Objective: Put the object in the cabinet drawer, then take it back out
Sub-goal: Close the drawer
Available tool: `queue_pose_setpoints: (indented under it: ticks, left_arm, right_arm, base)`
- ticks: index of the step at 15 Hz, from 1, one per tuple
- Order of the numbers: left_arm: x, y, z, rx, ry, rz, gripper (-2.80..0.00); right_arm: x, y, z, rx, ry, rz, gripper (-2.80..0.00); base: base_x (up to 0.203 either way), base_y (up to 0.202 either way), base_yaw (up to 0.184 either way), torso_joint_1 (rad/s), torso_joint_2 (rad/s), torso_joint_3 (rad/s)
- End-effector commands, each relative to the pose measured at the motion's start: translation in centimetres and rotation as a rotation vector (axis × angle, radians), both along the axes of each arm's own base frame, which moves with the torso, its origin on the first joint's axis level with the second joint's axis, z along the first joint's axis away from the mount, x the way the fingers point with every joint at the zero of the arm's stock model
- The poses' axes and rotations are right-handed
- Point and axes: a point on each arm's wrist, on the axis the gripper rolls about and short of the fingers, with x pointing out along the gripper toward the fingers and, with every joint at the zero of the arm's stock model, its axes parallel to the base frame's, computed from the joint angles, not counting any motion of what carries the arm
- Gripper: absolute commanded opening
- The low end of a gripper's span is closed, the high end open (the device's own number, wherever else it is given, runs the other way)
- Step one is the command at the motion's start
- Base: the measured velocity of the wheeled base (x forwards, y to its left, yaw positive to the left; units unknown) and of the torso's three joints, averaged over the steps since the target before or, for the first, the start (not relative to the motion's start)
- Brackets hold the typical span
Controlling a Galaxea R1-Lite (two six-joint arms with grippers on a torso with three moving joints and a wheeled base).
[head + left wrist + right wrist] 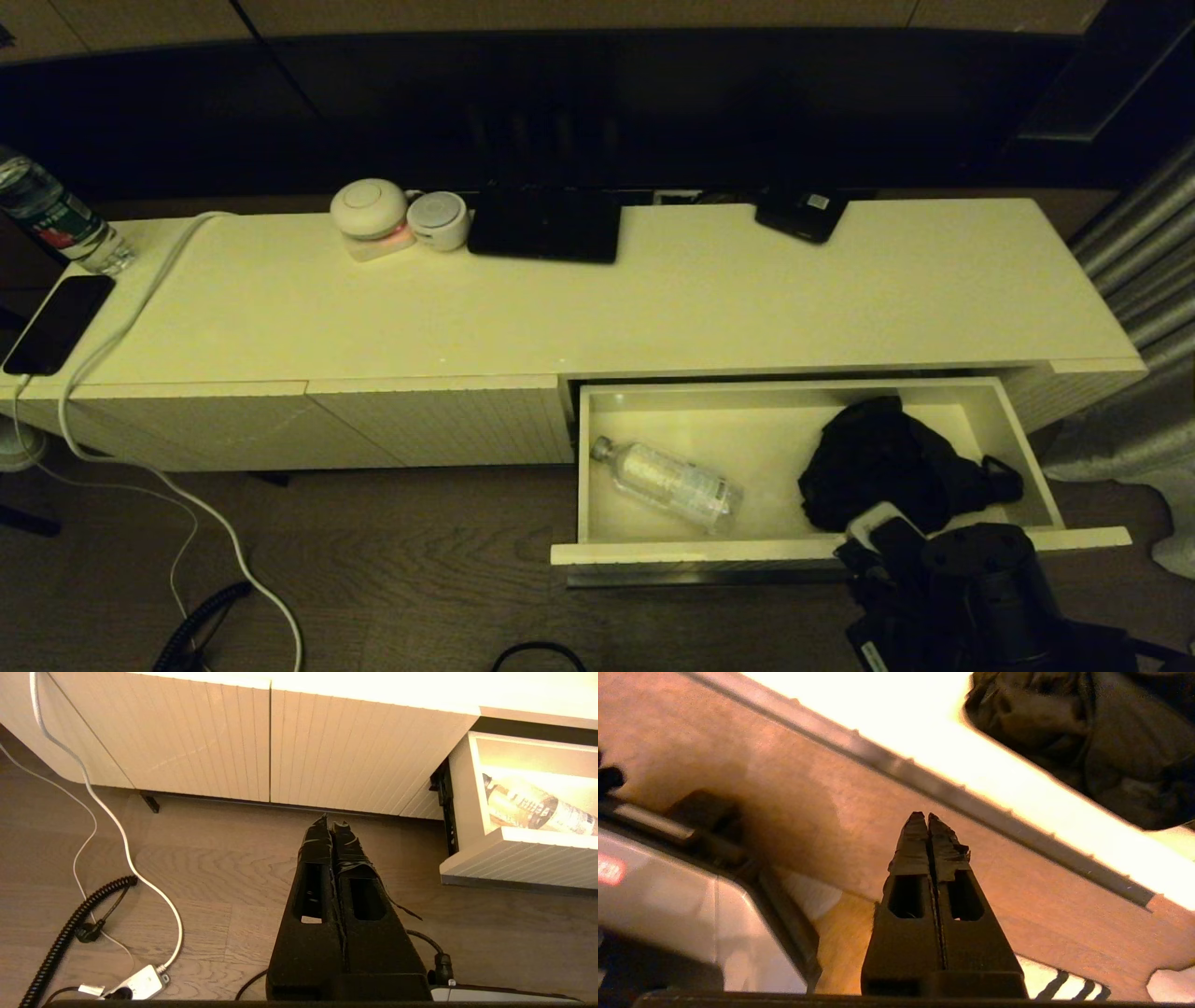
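The cream-white cabinet (653,299) has its right cabinet drawer (709,553) pulled open. Inside, a clear plastic bottle (672,483) lies on its side toward the left, and a crumpled black cloth (887,467) fills the right part. My right arm (971,588) hangs just in front of the drawer's right end. In its wrist view the right gripper (928,816) is shut and empty over the wooden floor, below the drawer front (1017,779) and the cloth (1087,728). My left gripper (332,823) is shut and empty above the floor, left of the drawer (514,858).
On the cabinet top stand a water bottle (56,219), a phone (56,322), white round devices (369,210), a black box (546,224) and a small black device (801,215). A white cable (140,299) drops to a power strip (140,984). A curtain (1148,243) hangs at the right.
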Motion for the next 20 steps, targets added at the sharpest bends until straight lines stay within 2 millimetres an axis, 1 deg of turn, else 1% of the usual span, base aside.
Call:
queue_pose_setpoints:
  ticks: [1,6,11,14,16,20]
  left_arm:
    - [0.0,0.0,0.0,-0.001,-0.003,0.001,-2.8]
    - [0.0,0.0,0.0,-0.001,-0.003,0.001,-2.8]
    - [0.0,0.0,0.0,-0.001,-0.003,0.001,-2.8]
    - [0.0,0.0,0.0,-0.001,-0.003,0.001,-2.8]
    - [0.0,0.0,0.0,-0.001,-0.003,0.001,-2.8]
    - [0.0,0.0,0.0,-0.001,-0.001,0.001,-2.8]
  right_arm:
    - [0.5,0.3,-0.8,-0.014,0.003,-0.009,-2.8]
    - [1.7,1.1,-1.9,0.004,-0.05,-0.029,-2.8]
    - [2.9,1.6,-1.6,0.009,-0.151,-0.033,-2.8]
    - [3.7,2.0,-1.8,0.022,-0.211,-0.043,-2.8]
    - [4.1,2.0,-1.8,-0.008,-0.236,-0.058,-2.8]
    - [5.9,2.1,-1.7,0.002,-0.292,-0.083,-2.8]
  base:
    - [0.0,0.0,0.0,0.0,0.0,0.0]
    - [0.0,0.0,0.0,0.0,0.0,0.0]
    - [0.0,0.0,0.0,0.0,0.0,0.0]
    - [0.0,0.0,0.0,0.0,0.0,0.0]
    - [0.0,0.0,0.0,0.0,0.0,0.0]
    - [0.0,0.0,0.0,0.0,0.0,0.0]
